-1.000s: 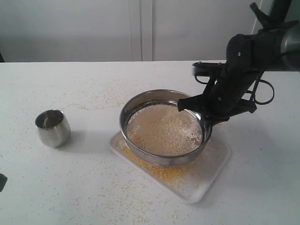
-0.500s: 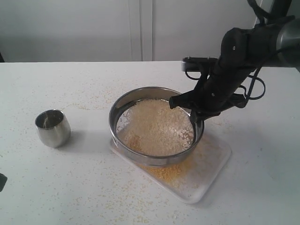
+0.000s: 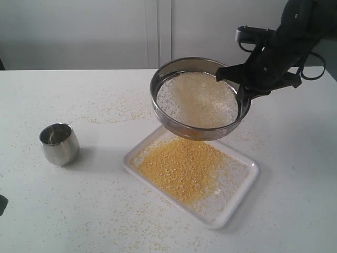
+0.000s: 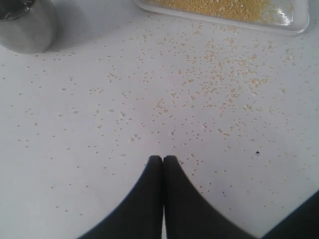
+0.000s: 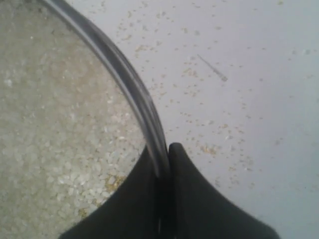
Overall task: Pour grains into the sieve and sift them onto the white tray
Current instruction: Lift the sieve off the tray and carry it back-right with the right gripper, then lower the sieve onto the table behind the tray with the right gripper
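1. Exterior view: the right fingers (image 3: 241, 96) clamp the rim of the sieve (image 3: 199, 100), which hangs tilted in the air over the far end of the white tray (image 3: 256, 168). Yellow granules (image 3: 181, 167) lie heaped on the tray. Sifting looks nearly done. Any further shaking is best done level and centred over the tray, so nothing lands on the table (image 3: 95, 211).
2. Left wrist view: only here do the left fingers (image 4: 149, 184) show, pressed together and empty, over the table near the steel cup (image 4: 25, 25).
3. Right wrist view: the grip shows up close, with the rim pinched between the fingers. Whitish grains (image 5: 50, 124) lie on the mesh.
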`<act>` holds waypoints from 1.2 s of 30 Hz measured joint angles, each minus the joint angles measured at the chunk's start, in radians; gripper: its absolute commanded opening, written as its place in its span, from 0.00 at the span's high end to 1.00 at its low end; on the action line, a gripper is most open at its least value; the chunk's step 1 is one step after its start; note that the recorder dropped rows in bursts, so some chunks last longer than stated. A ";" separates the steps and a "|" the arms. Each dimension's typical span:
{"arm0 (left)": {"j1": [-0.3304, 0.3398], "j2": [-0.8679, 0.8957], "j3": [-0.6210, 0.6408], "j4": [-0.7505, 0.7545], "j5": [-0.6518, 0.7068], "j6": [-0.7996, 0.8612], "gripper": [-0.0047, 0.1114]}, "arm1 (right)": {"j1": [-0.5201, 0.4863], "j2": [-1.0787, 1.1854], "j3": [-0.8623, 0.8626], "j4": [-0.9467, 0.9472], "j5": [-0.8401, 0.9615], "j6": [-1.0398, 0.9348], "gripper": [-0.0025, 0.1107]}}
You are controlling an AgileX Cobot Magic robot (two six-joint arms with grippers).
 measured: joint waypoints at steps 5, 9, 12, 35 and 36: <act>0.000 0.000 0.000 0.000 0.000 0.000 0.96 | -0.049 0.080 -0.096 0.000 0.057 0.026 0.98; 0.000 0.000 0.000 0.000 0.000 0.000 0.96 | -0.080 0.141 -0.172 0.000 0.087 0.054 0.98; 0.000 0.000 0.000 0.000 0.000 0.000 0.96 | -0.101 0.183 -0.232 -0.004 0.100 0.086 0.98; 0.000 0.000 0.000 0.000 0.000 0.000 0.96 | -0.122 0.357 -0.329 -0.131 0.085 0.302 0.98; 0.000 0.000 0.000 0.000 0.000 0.000 0.96 | -0.122 0.357 -0.329 -0.131 0.080 0.302 0.98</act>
